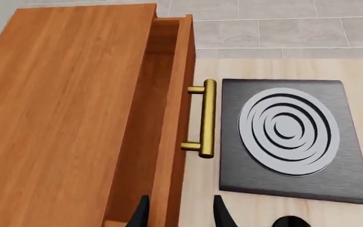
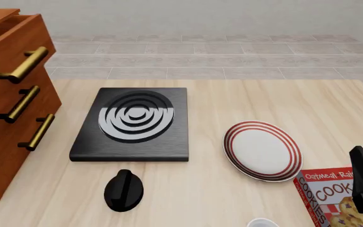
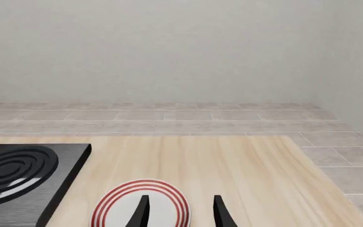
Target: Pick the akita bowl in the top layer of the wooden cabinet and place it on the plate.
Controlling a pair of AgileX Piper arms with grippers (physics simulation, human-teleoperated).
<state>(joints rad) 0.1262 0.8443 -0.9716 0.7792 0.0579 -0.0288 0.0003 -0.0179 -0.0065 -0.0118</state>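
Red carton (image 2: 342, 198) reads "Oatmeal Rai… COOK…" beside the plate (image 2: 262, 150); both pincers gape empty.

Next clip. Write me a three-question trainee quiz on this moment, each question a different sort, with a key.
1. True or false: the top layer of the wooden cabinet is pulled partly out.
2. Multiple choice: what lies on the plate? A) the akita bowl B) a black knob C) nothing
3. Short answer: which object sits on the table between the wooden cabinet and the plate in the front view?

Key
1. True. The left wrist view shows the drawer front and its brass handle standing out from the cabinet, above the left gripper, whose fingers are apart.
2. C. The plate is bare; no bowl lies on it.
3. The black stove.
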